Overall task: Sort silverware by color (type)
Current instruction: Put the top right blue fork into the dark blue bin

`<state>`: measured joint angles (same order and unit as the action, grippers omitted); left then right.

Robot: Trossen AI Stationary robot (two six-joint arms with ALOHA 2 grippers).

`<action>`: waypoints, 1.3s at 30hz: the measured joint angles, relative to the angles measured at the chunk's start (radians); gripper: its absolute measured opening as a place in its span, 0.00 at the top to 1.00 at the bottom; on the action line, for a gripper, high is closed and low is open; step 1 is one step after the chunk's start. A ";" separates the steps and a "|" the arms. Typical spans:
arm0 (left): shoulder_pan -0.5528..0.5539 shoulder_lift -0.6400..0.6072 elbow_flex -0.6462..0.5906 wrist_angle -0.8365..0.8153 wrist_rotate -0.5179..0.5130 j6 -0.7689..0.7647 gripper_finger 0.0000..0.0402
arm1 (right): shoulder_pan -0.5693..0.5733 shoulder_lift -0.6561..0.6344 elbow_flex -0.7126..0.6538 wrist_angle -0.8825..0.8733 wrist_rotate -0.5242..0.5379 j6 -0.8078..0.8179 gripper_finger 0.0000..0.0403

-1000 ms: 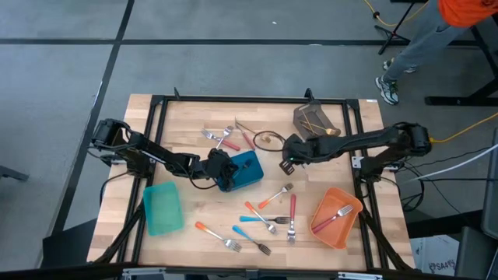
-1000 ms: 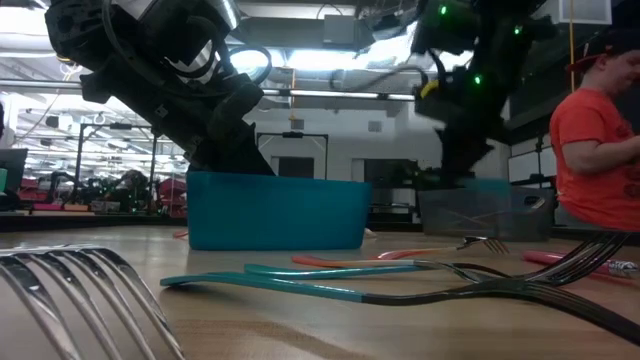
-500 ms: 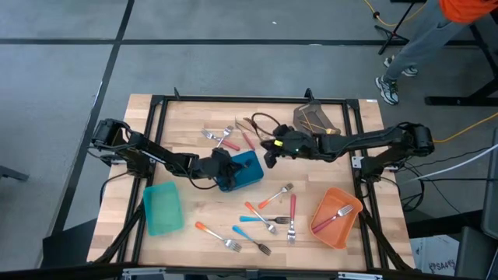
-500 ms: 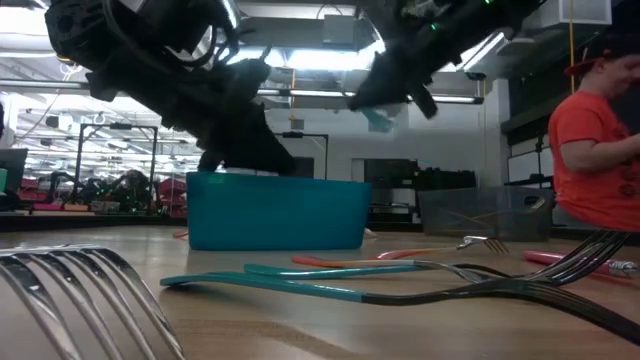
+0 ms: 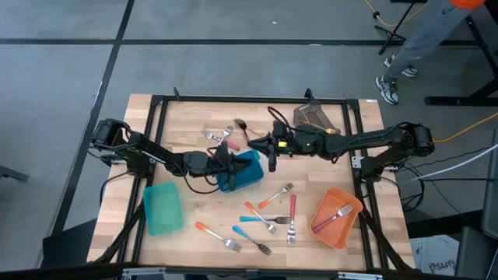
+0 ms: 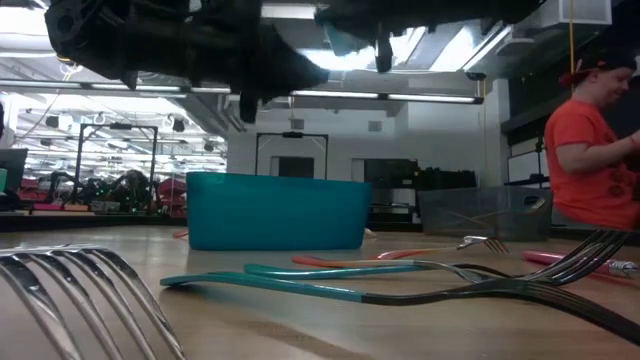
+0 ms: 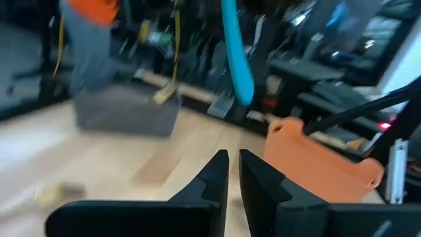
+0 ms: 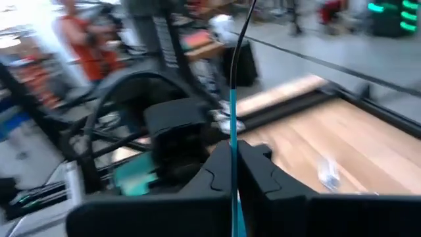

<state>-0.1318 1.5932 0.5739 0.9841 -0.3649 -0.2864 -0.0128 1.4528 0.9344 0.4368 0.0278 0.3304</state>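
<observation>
Blue bin (image 5: 243, 173) under the left gripper (image 5: 220, 162), right gripper (image 5: 271, 147) just beyond, scattered forks (image 5: 268, 220) before it, bare wood between bin and teal bin (image 5: 163, 208).

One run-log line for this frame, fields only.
right gripper: shut on blue-handled utensil, above blue bin | left gripper: nearly closed, empty, above bin
</observation>
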 joint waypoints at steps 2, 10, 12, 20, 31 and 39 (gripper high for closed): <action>0.000 0.000 0.000 0.049 0.031 0.035 0.92 | 0.000 0.000 0.000 0.032 -0.062 -0.022 1.00; 0.000 0.000 0.000 0.090 0.149 0.085 0.90 | 0.000 0.000 0.000 0.095 -0.170 -0.057 1.00; 0.000 0.000 0.000 0.090 0.151 0.086 0.87 | 0.000 0.000 0.000 0.093 -0.173 -0.075 1.00; 0.000 0.000 0.000 0.121 0.147 0.088 0.68 | 0.000 0.000 0.000 0.093 -0.223 -0.078 1.00; 0.000 0.000 0.000 0.140 0.199 0.088 0.57 | 0.000 0.000 0.000 0.053 -0.242 -0.105 1.00; 0.009 0.000 0.000 0.212 0.174 0.088 0.61 | 0.000 0.000 0.000 0.054 -0.248 -0.130 1.00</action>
<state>-0.1231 1.5929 0.5739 1.1964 -0.1912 -0.1981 -0.0124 1.4528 0.9344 0.4904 -0.2199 0.2008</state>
